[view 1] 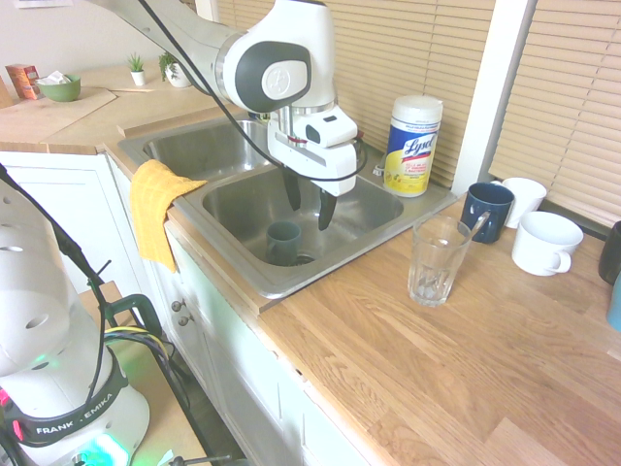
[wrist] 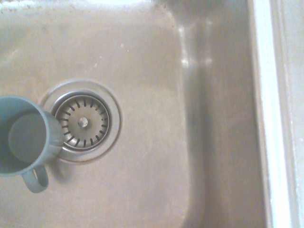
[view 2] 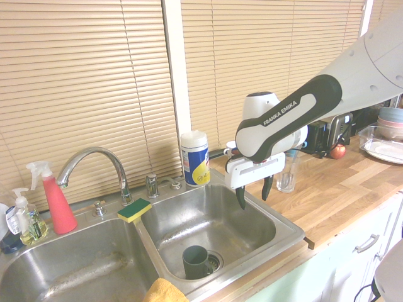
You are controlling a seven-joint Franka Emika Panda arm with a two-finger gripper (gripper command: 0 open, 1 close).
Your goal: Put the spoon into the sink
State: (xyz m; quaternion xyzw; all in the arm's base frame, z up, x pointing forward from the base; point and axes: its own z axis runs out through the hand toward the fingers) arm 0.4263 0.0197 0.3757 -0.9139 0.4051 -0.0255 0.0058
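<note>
I see the gripper [view 1: 309, 207] hanging wide and empty over the sink [view 1: 383, 209], while the spoon [view 1: 477, 223] leans handle-up in the clear glass [view 1: 436, 260] near the worktop's back edge.

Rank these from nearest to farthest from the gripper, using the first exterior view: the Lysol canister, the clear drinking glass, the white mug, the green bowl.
From the gripper:
1. Lysol canister, on the sink's back rim, beside the gripper.
2. Clear drinking glass, on the wooden counter past the sink.
3. White mug, further along that counter.
4. Green bowl, on the far counter beyond the other basin.
</note>
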